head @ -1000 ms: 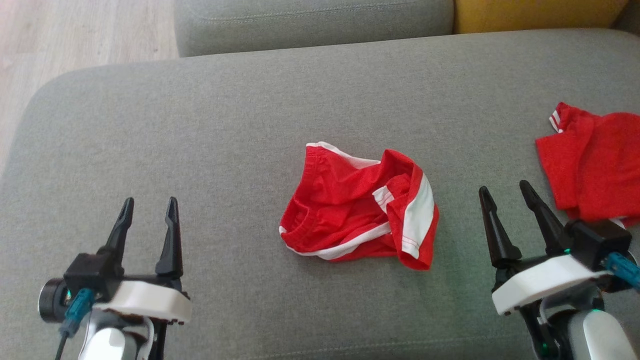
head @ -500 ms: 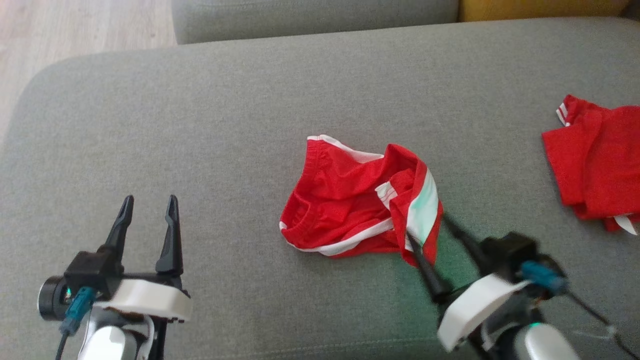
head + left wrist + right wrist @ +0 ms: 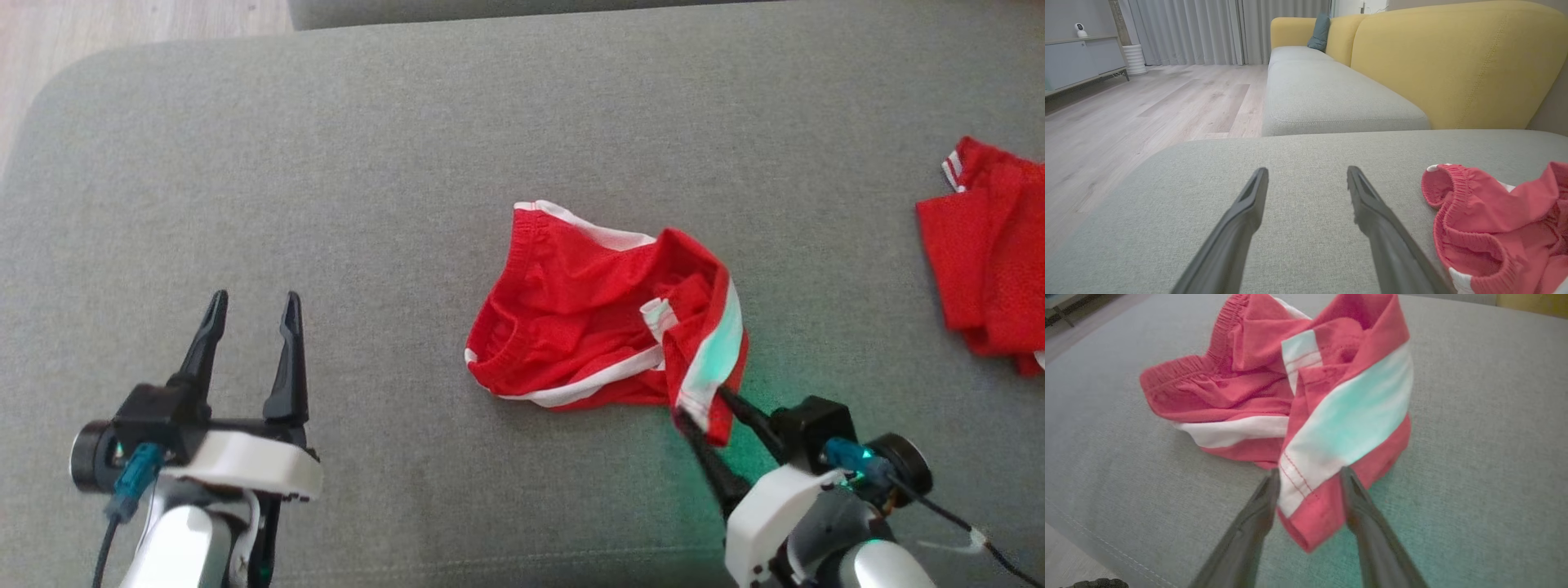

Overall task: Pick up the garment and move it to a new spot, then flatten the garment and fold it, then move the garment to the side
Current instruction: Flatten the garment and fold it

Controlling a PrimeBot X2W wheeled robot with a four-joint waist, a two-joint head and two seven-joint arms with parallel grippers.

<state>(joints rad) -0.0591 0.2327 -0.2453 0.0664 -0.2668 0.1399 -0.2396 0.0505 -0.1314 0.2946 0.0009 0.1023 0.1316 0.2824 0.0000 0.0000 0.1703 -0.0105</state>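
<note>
The garment (image 3: 604, 327), a pair of red shorts with white stripes, lies crumpled in the middle of the grey sofa cushion (image 3: 326, 163). My right gripper (image 3: 702, 406) stands at its near right corner. In the right wrist view the open fingers of that gripper (image 3: 1309, 473) straddle the hem of the garment (image 3: 1306, 396), cloth between them. My left gripper (image 3: 255, 298) rests open at the lower left, well clear of the cloth. The left wrist view shows that gripper (image 3: 1307, 170) with nothing between its fingers and the garment (image 3: 1494, 228) off to its right.
A second red garment (image 3: 988, 278) lies at the cushion's right edge. Wooden floor (image 3: 122, 20) shows past the cushion's rounded far left corner. In the left wrist view another grey seat (image 3: 1327, 94) and a yellow backrest (image 3: 1453, 61) lie beyond.
My right gripper has swung left from beside the second red garment to the shorts' near right corner and now straddles the hem. The head camera has tilted down. The left gripper has not moved.
</note>
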